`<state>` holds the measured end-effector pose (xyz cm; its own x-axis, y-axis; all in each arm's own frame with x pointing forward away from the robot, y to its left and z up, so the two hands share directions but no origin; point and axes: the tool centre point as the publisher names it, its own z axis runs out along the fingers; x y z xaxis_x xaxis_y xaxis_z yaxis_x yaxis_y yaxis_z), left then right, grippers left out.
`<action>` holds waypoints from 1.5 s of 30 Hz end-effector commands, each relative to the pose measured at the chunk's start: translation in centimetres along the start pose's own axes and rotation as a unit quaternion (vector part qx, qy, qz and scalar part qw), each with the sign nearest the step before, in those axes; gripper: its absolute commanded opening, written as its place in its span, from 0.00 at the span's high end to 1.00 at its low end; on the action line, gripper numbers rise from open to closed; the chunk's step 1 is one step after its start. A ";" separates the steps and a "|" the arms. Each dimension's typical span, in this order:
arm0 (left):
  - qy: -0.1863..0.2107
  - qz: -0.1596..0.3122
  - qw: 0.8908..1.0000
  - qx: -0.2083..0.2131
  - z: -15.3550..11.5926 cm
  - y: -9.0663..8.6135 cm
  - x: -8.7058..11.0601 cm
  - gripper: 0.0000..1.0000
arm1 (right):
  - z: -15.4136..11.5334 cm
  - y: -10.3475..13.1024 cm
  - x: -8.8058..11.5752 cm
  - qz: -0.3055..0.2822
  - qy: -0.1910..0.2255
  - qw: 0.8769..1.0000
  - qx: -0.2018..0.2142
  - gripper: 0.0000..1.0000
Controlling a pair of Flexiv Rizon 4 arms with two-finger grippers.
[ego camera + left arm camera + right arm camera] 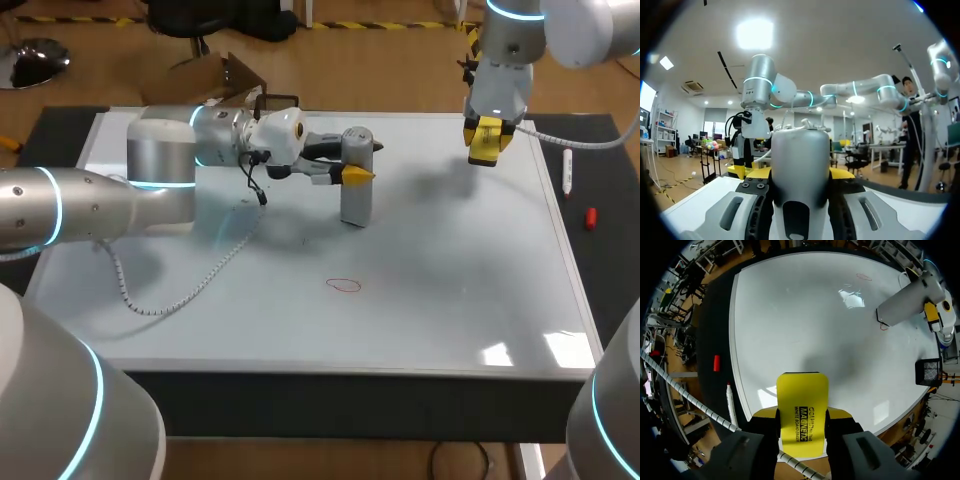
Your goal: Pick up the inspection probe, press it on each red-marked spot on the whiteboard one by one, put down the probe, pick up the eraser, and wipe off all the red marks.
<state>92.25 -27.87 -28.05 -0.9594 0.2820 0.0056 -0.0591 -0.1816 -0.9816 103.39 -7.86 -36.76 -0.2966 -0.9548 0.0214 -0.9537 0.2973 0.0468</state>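
A grey cylindrical probe (356, 205) stands upright near the middle of the whiteboard (450, 290), its lower end at or just above the surface. My left gripper (355, 172) is shut on its upper part; in the left wrist view the probe (800, 165) fills the gap between the fingers of that gripper (800, 175). One red oval mark (343, 285) lies nearer the front edge, apart from the probe. My right gripper (487, 138) hangs over the back right of the board, shut on a yellow eraser (483, 155). In the right wrist view the eraser (802, 410) sits in the gripper (802, 415), and the red mark (863, 276) and the probe (907, 300) show far ahead.
A white coiled cable (180, 290) trails from my left arm across the board's left part. On the dark mat right of the board lie a white marker (567, 170) and a small red cap (590, 217).
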 end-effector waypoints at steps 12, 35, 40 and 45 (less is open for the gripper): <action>0.004 0.000 1.000 -0.001 -0.4 0.4 -0.2 1.00 | -0.1 -0.1 0.0 -0.001 0.002 1.000 0.000 1.00; -0.015 0.031 0.999 0.016 -1.6 -5.9 0.4 1.00 | -0.1 -0.1 0.0 -0.001 0.002 1.000 0.000 1.00; -0.036 0.041 0.998 0.019 -3.7 -7.3 0.6 1.00 | -0.1 -0.1 0.0 -0.001 0.002 1.000 0.000 1.00; -0.061 0.053 0.996 0.022 -6.8 -8.4 0.8 1.00 | -0.1 -0.1 0.0 -0.001 0.002 1.000 0.000 1.00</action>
<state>94.74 -21.82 -21.88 -0.9776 0.1952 -0.0788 0.0257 -0.2610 -0.9650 103.40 -7.86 -36.77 -0.2966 -0.9548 0.0214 -0.9536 0.2973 0.0468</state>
